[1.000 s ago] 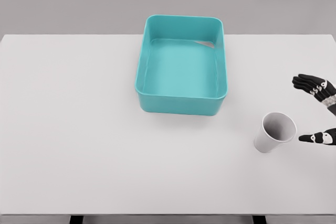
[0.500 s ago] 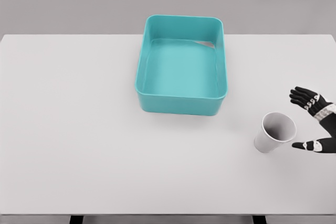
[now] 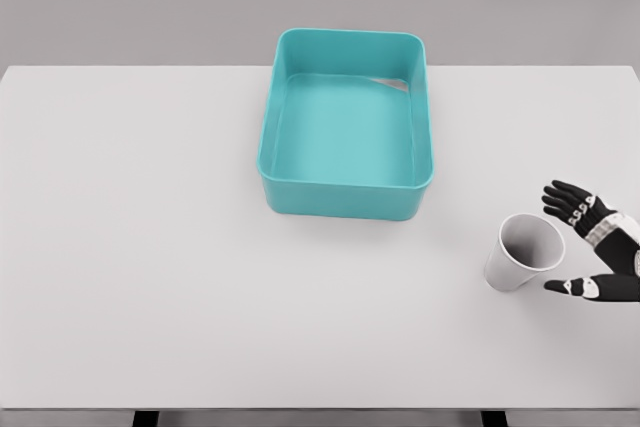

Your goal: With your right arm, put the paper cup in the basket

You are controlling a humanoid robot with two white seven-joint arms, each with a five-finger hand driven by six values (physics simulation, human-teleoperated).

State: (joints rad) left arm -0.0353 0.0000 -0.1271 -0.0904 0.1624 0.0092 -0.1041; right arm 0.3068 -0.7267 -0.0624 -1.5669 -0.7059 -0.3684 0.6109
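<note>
White table (image 3: 150,247), paper cup (image 3: 523,253), spread right hand (image 3: 592,245)

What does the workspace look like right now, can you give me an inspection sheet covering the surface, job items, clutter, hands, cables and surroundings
Surface: white table, flat and evenly lit.
Job's things: paper cup standing upright near the table's right side, mouth open; teal basket at centre rear, with only a small pale mark in its far right corner.
Clutter: nothing seen.
Hands: right hand just right of the cup, fingers spread, thumb low and the other fingers above, not gripping the cup; left hand not in view.
Cables: nothing seen.
Surroundings: plain grey backdrop behind the table; dark table legs at the bottom edge.
</note>
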